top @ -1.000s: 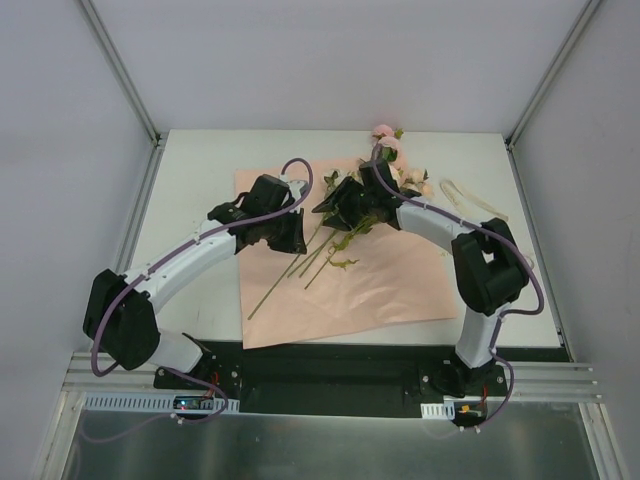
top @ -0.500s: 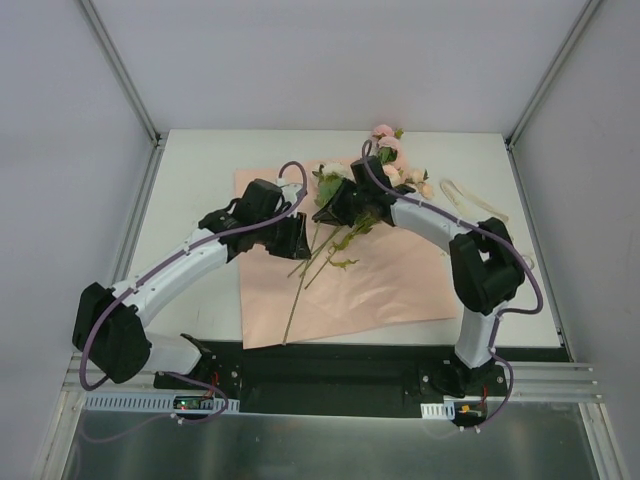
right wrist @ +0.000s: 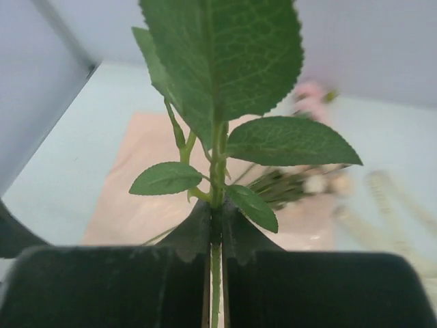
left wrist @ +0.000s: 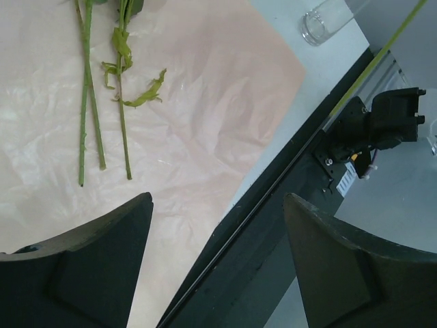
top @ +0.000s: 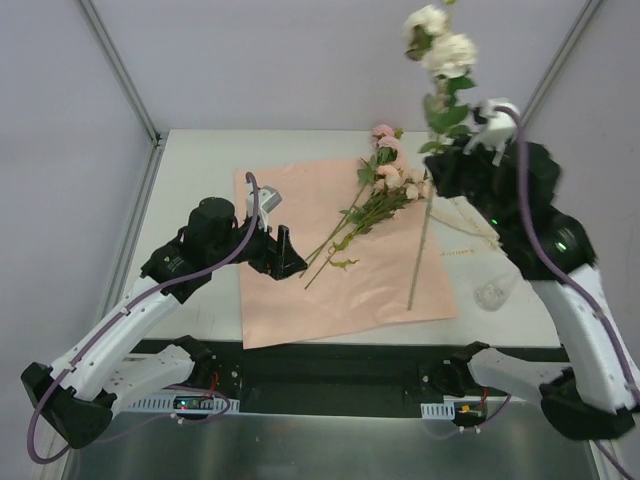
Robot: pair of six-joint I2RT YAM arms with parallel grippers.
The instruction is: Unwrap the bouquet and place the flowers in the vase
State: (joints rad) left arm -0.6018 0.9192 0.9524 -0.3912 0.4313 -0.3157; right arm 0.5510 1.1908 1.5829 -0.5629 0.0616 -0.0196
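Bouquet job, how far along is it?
Done: the wrapping paper lies open and flat. In hand: the right gripper is shut on one cream rose, held high. Left: the vase holds nothing, and the other flowers lie on the paper.

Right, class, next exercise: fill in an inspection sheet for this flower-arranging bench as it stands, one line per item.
Surface: white table, with a pink paper sheet spread flat on it.
Job's things: flowers lying loose on the sheet's far part; one cream rose held high above the table; vase right of the sheet, apparently on its side, no flowers in it.
Clutter: cream ribbon on the table beside the sheet's right edge.
Grippers: left gripper open, holding nothing, above the sheet's left side; right gripper shut on the cream rose's stem.
Cables: purple cables run along both arms; no snag seen.
Surroundings: grey walls; nothing else seen.
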